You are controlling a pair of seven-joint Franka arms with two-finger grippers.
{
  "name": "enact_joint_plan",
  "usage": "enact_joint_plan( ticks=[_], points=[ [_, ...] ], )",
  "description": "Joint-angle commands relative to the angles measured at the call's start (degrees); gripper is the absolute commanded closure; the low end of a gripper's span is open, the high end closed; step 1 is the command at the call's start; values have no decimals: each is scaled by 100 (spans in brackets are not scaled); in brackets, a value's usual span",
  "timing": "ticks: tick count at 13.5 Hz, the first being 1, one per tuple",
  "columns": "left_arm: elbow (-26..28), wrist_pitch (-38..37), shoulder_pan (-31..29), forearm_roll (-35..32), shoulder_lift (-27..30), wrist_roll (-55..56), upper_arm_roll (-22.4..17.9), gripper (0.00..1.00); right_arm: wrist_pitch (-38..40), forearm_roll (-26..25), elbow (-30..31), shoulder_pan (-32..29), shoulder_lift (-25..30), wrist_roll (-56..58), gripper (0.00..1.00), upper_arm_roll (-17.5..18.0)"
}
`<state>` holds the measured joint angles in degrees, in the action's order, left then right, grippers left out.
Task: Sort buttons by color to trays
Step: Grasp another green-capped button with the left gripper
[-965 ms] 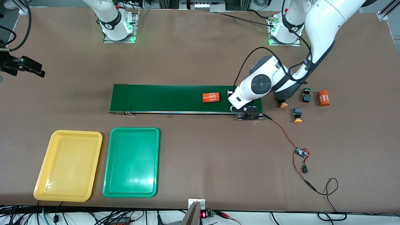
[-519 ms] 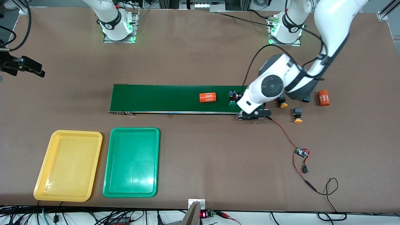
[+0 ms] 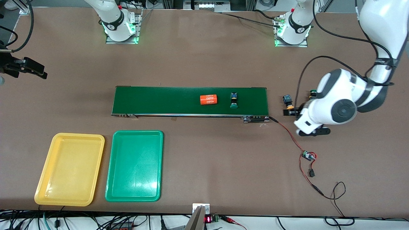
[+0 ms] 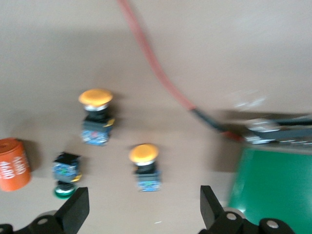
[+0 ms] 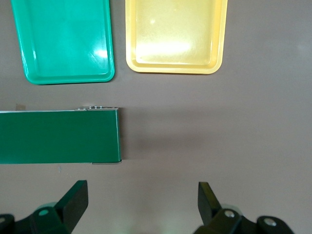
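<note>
Listing the worktop (image 3: 204, 57) as it stands.

Belt (image 3: 166, 100): long dark green strip across the middle. On it an orange cylinder (image 3: 208, 99) with white print, lying on its side, and just beside it, toward the left arm's end, a green button (image 3: 234, 100), cap toward the front camera.

Yellow tray (image 3: 43, 188) and green tray (image 3: 110, 191): side by side, nearer the front camera than the belt, toward the right arm's end; the green one is closer to the table's middle. No buttons in either.

Off the belt's end, toward the left arm's end of the worktop: two yellow buttons (image 4: 144, 165) (image 4: 95, 117), a second green button (image 4: 65, 173) and a second orange cylinder (image 4: 13, 164), all standing apart from one another in the left wrist view. In the front view only one yellow button (image 3: 288, 101) shows in full; the arm covers most of the rest.

Red wire (image 3: 289, 134): runs from the belt's end to a small circuit board (image 3: 308, 156), nearer the front camera.

Left pincer (image 4: 141, 209): over the button cluster beside the belt's end, fingers (image 4: 75, 208) wide apart, holding nothing.

Right pincer (image 5: 141, 204): waits over bare worktop off the belt's other end, fingers (image 5: 77, 197) wide apart, holding nothing; both trays and the belt's end show in its wrist view.
</note>
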<state>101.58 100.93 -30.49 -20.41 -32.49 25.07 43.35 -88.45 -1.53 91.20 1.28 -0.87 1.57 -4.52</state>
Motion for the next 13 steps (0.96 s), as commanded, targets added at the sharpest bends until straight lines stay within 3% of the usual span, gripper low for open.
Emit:
enact_joint_plan(
  ticks=[1,4,8,10,13],
  points=[
    [913,22,-166,-866,84,-108,-19,0,30,-49,-40,13,17,54,0,21],
    [1223,197,-668,-921,93,-422,7,0,29,-14,-94,13,-18,45,0,12],
    [1934,1066,-1379,-1017,111,-889,16,0,30,-14,-94,-5,-18,72,0,12],
    [2260,1576,-1485,-1175,102,-881,-10,5,30,-14,-94,-5,-18,72,0,12],
    [2322,1701,-1643,-1518,85,-881,-19,8,30,-14,-94,-5,-71,72,0,12]
  ],
)
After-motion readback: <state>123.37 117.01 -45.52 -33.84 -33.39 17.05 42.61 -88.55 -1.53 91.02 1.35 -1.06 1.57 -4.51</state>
